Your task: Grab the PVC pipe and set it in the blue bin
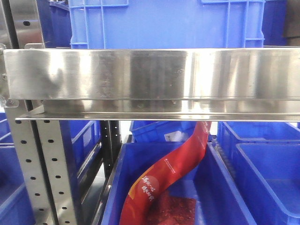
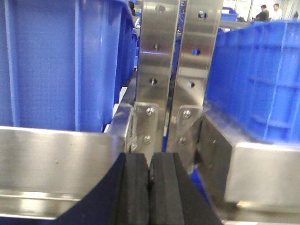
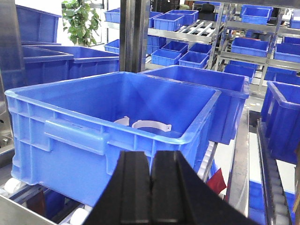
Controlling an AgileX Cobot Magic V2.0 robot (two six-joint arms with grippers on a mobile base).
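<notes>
A large blue bin (image 3: pixel 93 136) stands right in front of my right gripper (image 3: pixel 151 159) in the right wrist view. That gripper is shut, pads pressed together with nothing between them, just short of the bin's near wall. Two white curved plastic pieces (image 3: pixel 150 124) lie on the bin's floor; whether they are the PVC pipe I cannot tell. My left gripper (image 2: pixel 149 161) is also shut and empty, facing two steel uprights (image 2: pixel 154 61) between blue bins. Neither gripper shows in the front view.
A wide steel shelf rail (image 1: pixel 150 75) crosses the front view, with a blue bin (image 1: pixel 164 23) above it. Below, a red bag (image 1: pixel 164 173) hangs into another blue bin (image 1: pixel 220 197). A perforated steel post (image 1: pixel 42 173) stands at the left. Racks of blue bins (image 3: pixel 187 47) fill the background.
</notes>
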